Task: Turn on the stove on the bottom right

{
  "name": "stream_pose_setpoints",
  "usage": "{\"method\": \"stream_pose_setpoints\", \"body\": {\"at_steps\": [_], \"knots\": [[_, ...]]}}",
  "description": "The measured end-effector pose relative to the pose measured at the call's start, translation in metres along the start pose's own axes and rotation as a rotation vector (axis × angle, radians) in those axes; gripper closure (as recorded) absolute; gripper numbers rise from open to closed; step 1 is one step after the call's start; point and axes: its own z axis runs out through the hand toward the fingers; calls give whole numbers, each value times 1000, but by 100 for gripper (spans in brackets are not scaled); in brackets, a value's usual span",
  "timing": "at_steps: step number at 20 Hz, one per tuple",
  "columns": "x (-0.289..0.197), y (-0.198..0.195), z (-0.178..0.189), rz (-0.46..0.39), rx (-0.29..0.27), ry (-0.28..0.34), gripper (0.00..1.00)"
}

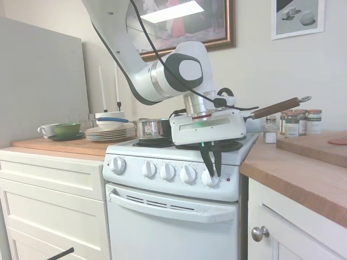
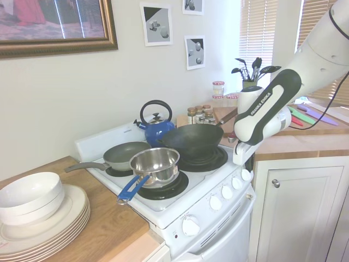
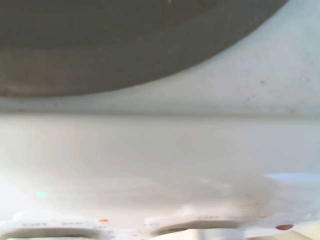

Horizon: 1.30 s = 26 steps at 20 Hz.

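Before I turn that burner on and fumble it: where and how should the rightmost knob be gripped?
Grip the rightmost knob across its round rim, coming straight at the stove's front panel, since it faces outward. The hand is already there, fingers closed together at the knob's upper right edge.

White stove (image 1: pixel 173 216), five knobs (door shut).

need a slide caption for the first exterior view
End effector is at the rightmost round white knob on the compact white stove, black fingers closed together.
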Motion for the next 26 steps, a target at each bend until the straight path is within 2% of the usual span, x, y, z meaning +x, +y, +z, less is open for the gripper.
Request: {"method": "stream_pose_setpoints", "body": {"at_steps": [7,26], "knots": [[-1,-7,-12,-12,7,11,100],[-7,-11,-9,-13,5,3,100]]}}
